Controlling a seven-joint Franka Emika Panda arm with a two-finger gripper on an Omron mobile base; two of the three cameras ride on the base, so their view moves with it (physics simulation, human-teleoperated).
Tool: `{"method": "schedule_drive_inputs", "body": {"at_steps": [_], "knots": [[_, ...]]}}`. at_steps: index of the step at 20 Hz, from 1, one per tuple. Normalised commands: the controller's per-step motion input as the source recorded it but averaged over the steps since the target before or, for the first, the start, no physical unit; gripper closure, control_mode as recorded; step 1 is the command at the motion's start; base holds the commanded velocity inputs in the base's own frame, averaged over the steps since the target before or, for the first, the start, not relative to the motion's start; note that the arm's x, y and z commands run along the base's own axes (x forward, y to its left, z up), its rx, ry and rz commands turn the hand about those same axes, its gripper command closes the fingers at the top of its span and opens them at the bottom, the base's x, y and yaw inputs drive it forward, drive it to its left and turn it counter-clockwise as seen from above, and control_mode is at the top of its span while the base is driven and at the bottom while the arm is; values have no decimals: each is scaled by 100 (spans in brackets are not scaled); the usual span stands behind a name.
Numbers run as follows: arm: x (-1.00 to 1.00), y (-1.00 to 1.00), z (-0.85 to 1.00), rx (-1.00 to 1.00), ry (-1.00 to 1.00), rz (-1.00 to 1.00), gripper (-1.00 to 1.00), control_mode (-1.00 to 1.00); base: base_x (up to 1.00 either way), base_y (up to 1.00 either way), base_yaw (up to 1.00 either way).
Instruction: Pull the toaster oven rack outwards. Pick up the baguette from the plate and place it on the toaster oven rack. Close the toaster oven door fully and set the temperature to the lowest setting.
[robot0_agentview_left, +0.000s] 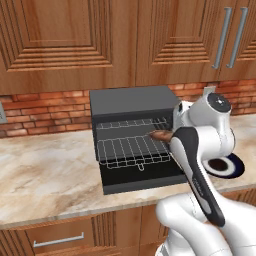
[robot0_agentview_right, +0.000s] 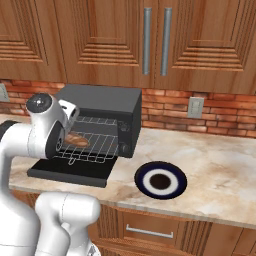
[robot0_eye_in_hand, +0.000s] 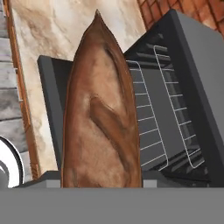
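a beige marble counter (robot0_agentview_left: 45, 170) runs below a red brick backsplash (robot0_agentview_left: 45, 107), with wooden upper cabinets (robot0_agentview_right: 105, 35) bearing two metal bar handles (robot0_agentview_right: 156, 40), a wall outlet (robot0_agentview_right: 195, 107), and a lower drawer (robot0_agentview_left: 57, 239).

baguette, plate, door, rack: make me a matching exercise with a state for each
Things:
1. baguette
2. plate
3. door
4. rack

States:
A. pulled outwards
B. bare on the counter
C. folded down open
D. up over the rack

Pairs: 1-D, 2-B, 3-C, 4-A
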Motion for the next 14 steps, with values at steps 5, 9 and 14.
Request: {"method": "schedule_drive_inputs", "body": {"at_steps": [5, 9, 14], "knots": [[6, 18, -19, -4, 0, 9, 100, -100, 0, 0, 0], [16, 3, -20, -1, 0, 3, 100, -100, 0, 0, 0], [22, 0, -20, 0, 0, 3, 100, -100, 0, 0, 0]]}}
